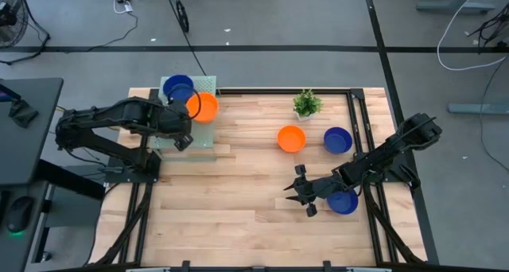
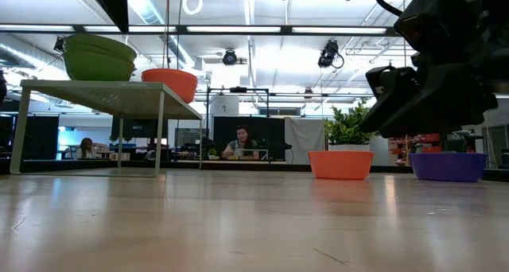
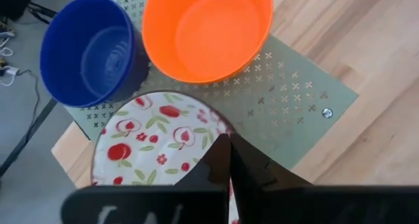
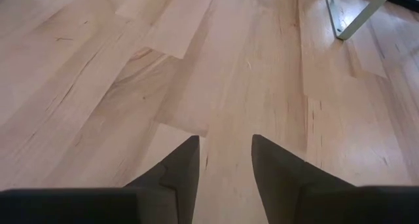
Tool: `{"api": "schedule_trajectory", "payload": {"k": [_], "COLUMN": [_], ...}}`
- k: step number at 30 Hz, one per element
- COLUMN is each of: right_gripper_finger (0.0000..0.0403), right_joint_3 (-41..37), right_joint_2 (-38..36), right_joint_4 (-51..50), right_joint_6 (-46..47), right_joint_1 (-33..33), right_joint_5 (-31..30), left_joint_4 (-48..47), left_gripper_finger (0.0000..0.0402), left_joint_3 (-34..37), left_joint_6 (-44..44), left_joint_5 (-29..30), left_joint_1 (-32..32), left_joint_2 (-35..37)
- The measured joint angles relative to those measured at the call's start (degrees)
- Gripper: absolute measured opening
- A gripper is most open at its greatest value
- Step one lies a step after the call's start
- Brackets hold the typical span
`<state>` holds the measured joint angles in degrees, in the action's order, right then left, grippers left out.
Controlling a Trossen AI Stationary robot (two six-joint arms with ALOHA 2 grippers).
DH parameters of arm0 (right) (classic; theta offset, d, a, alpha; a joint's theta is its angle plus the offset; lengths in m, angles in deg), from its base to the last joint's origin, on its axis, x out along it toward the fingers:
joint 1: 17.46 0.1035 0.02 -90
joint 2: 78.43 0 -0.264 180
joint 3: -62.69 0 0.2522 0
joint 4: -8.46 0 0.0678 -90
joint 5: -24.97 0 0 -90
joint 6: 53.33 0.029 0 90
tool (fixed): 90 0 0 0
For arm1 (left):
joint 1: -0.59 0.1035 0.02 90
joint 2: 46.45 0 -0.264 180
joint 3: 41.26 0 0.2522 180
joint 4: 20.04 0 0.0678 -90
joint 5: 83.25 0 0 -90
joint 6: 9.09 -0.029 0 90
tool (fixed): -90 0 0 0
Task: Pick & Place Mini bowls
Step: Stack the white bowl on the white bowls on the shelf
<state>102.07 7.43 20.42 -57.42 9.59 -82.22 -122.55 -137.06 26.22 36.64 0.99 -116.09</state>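
A white mini bowl with a red fruit pattern [image 3: 157, 139] sits on a green perforated stand [image 3: 288, 99], next to a dark blue bowl [image 3: 88, 50] and an orange bowl [image 3: 206, 31]. My left gripper [image 3: 226, 158] is shut on nothing, above the patterned bowl; in the high view it [image 1: 183, 134] hangs over the stand [image 1: 203, 141]. My right gripper [image 1: 301, 194] is open above bare wood near the table's right side and holds nothing. An orange bowl [image 1: 291, 138] and a blue bowl [image 1: 338, 139] stand on the table. Another blue bowl [image 1: 343, 202] lies under the right arm. My left gripper hovers over the patterned bowl, with no wall between its two fingers [image 3: 213, 162]. They come from above, pointing down. The bowl's bottom appears to rest on the stand; the gripper hides the place of contact itself.
A small green potted plant [image 1: 307, 103] stands near the far edge. The stand's legs [image 2: 159, 129] raise it above the table at the far left. The wood between the stand and the right arm is open. People sit in the room beyond [image 2: 241, 141].
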Motion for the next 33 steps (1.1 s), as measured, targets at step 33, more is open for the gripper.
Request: {"api": "schedule_trajectory", "payload": {"k": [33], "right_gripper_finger": [0.0141], "right_joint_3": [0.00], "right_joint_2": [0.00], "right_joint_4": [-1.35], "right_joint_6": [0.19], "right_joint_1": [0.00], "right_joint_5": [0.13], "left_joint_4": [0.31], "left_gripper_finger": [0.0006], "left_joint_3": [0.02], "left_joint_6": [-4.83], "left_joint_5": [-0.47], "left_joint_1": [8.14], "left_joint_2": [-6.25]}}
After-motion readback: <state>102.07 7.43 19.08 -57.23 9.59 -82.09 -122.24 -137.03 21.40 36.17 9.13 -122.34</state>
